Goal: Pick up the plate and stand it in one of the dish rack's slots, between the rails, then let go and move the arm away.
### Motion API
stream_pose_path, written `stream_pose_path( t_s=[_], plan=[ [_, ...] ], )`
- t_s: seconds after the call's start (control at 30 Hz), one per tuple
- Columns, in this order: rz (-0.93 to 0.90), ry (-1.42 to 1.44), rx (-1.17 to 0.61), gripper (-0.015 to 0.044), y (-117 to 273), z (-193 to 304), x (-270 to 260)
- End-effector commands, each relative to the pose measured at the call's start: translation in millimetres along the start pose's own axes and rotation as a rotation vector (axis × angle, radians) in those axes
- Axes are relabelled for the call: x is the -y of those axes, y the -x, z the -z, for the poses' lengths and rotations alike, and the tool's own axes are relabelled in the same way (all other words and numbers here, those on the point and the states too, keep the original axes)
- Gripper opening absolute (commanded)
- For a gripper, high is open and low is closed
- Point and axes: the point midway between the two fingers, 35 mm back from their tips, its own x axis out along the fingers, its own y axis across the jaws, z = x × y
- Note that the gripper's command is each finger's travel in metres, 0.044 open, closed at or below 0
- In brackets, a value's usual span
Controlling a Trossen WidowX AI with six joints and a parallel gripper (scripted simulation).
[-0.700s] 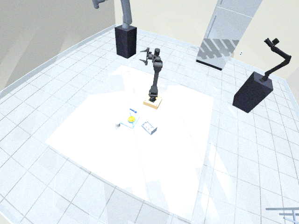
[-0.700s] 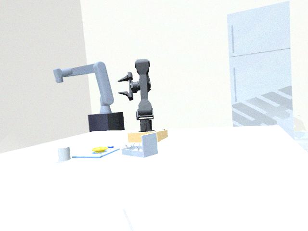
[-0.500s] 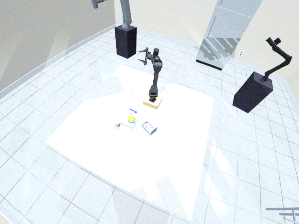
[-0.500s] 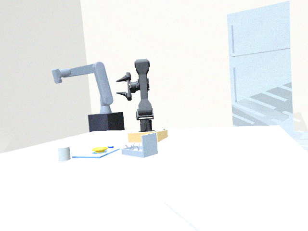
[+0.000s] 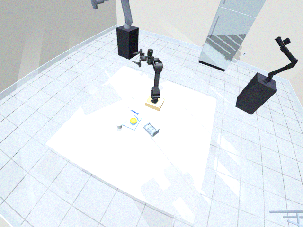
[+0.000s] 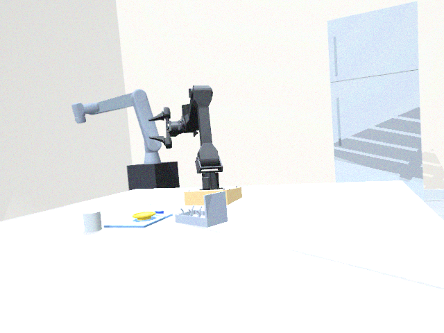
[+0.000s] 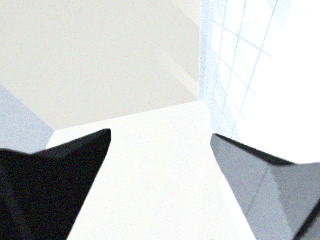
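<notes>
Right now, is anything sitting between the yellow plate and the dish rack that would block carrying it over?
Nothing visible does. The plate lies flat on a blue mat, and the dish rack stands just beside the mat. The cup is on the plate's far side. The open gripper is raised high.

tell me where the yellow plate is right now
The yellow plate lies flat on a thin blue-edged mat on the table, between the white cup and the dish rack in the exterior view.
</notes>
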Motion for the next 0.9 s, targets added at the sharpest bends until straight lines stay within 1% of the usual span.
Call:
stream_pose_path(
  t_s=[0.0,0.47,0.87],
  plan=[
    [0.012,0.014,-0.016,0.0400,-23.3,6.9,6.0],
    [0.080,0.074,-0.081,0.0400,-96.3,43.0,33.6],
    [0.143,0.146,-0.161,0.0400,-144.8,86.9,56.8]
  ],
)
